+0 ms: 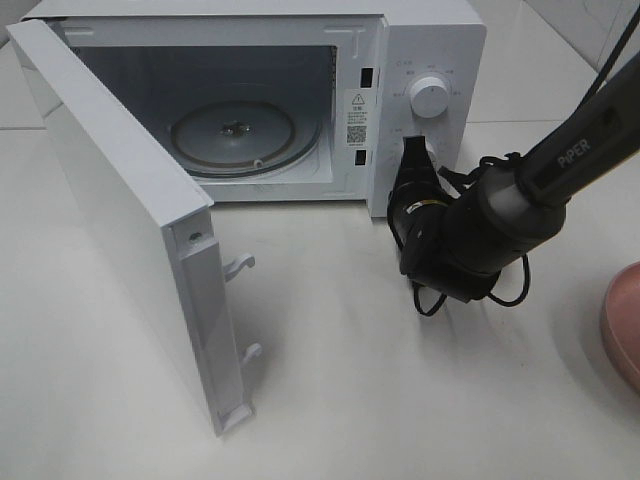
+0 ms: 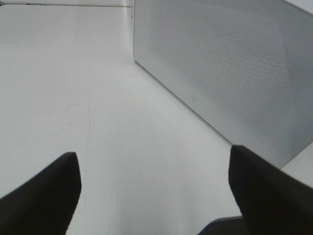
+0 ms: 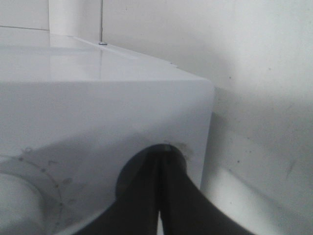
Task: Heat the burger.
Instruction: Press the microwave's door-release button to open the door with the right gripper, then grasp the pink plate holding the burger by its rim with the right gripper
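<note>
Exterior high view: the burger is not seen, nor in either wrist view. Only the edge of a pink plate [image 1: 625, 325] shows at the right, and whether the burger lies on it cannot be told. A burger is expected to be light and soft, with layers that slide, so a gentle hold across the bun's sides, or on the plate's rim, is advised.

The microwave [image 1: 430, 40] stands with its door [image 1: 110, 220] swung out to the near left, and nothing is seen on the turntable [image 1: 235, 135].

The right gripper [image 1: 412, 150] is pressed shut on nothing, its tips at the control panel. The left gripper [image 2: 154, 196] is held wide apart with nothing between its fingers.
</note>
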`<state>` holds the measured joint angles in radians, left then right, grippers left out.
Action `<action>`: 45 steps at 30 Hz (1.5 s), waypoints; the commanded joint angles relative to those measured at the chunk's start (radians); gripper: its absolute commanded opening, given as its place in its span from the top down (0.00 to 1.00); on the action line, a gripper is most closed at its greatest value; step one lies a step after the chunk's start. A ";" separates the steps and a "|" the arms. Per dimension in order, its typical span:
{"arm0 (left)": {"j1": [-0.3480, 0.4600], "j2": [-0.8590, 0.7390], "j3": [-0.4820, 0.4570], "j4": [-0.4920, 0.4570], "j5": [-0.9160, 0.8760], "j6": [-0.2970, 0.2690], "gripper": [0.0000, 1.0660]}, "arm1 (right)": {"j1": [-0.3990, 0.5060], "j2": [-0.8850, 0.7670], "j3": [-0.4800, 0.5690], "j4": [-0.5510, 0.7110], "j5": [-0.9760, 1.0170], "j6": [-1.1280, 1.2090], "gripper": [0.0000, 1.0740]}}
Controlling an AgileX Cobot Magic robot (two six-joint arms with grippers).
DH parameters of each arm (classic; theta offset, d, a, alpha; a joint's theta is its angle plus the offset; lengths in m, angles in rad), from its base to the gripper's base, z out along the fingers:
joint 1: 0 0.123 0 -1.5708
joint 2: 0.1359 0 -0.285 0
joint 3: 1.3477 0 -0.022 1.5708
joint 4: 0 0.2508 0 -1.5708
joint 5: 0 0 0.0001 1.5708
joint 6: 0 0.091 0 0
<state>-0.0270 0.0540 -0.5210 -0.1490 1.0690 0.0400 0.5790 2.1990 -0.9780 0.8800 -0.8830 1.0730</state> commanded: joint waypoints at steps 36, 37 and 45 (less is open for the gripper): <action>-0.004 0.001 0.003 0.002 0.002 0.001 0.27 | -0.027 -0.259 0.257 -0.201 0.122 0.033 0.99; -0.004 0.001 0.003 0.002 0.002 0.001 0.27 | -0.027 -0.282 0.284 -0.203 0.132 0.020 0.99; -0.004 0.001 0.003 0.002 0.002 0.001 0.27 | -0.027 -0.379 0.370 -0.203 0.208 -0.068 0.98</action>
<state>-0.0270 0.0540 -0.5210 -0.1490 1.0690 0.0400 0.5550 1.8480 -0.6220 0.6870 -0.7040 1.0460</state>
